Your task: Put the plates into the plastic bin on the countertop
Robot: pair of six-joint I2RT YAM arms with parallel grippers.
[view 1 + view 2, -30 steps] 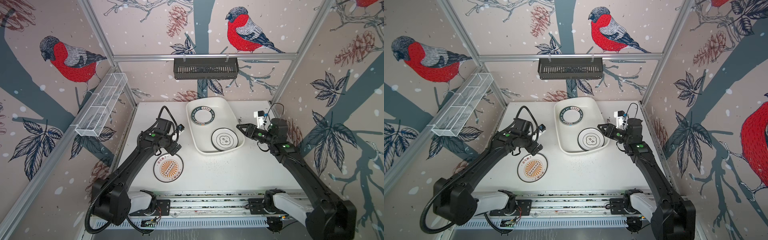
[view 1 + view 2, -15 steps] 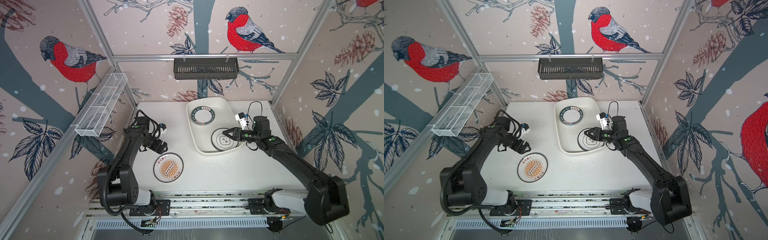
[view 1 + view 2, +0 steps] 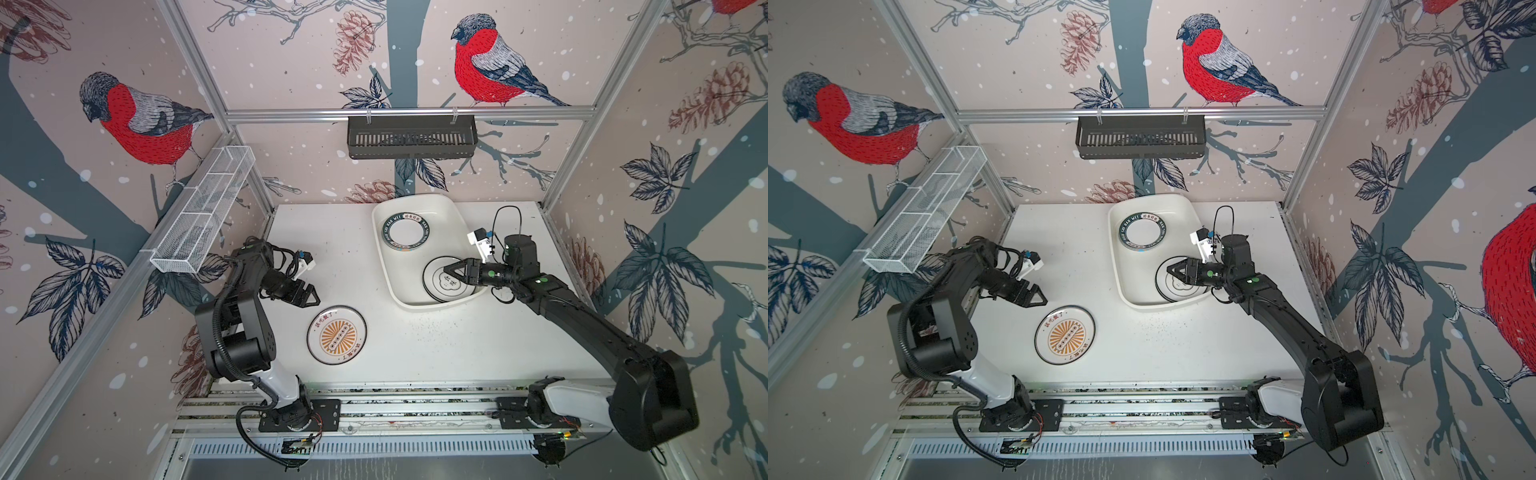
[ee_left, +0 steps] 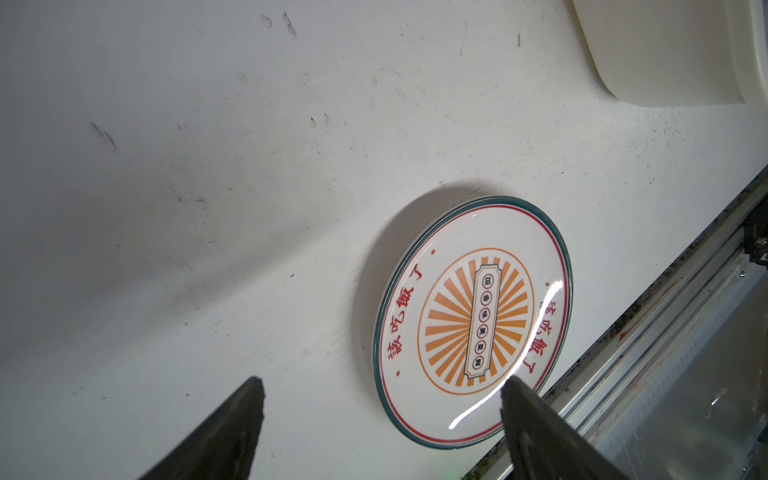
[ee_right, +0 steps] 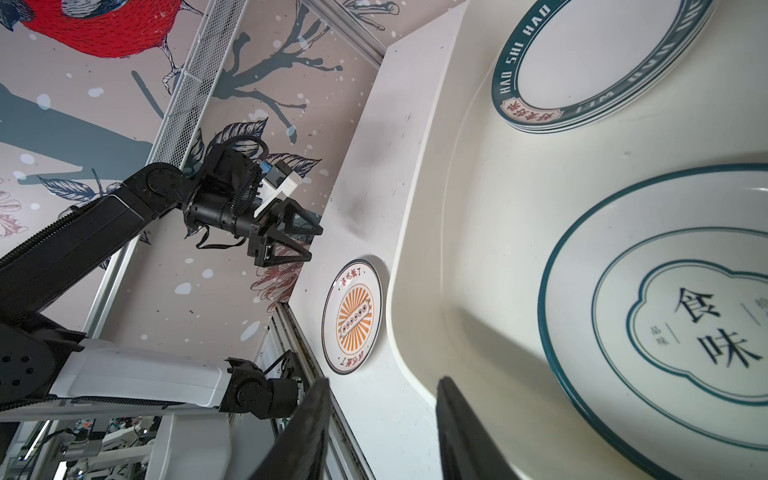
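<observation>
Left gripper (image 3: 309,296): jaws spread wide, empty, hanging just off the sunburst plate (image 3: 336,340), on the side toward the countertop's (image 3: 415,345) left and back edges. Plate lies flat near the edge by the arm bases, left of middle, outside the plastic bin (image 3: 449,220). Round, so no long axis; the nearest rim faces the fingers. Right gripper (image 3: 451,271): jaws part-spread, empty, over the black-rimmed plate (image 3: 436,289) inside the bin, well apart from the sunburst plate. Left arm nearer; likely its pick.

Black arms (image 3: 582,316), white base links (image 3: 278,384)
</observation>
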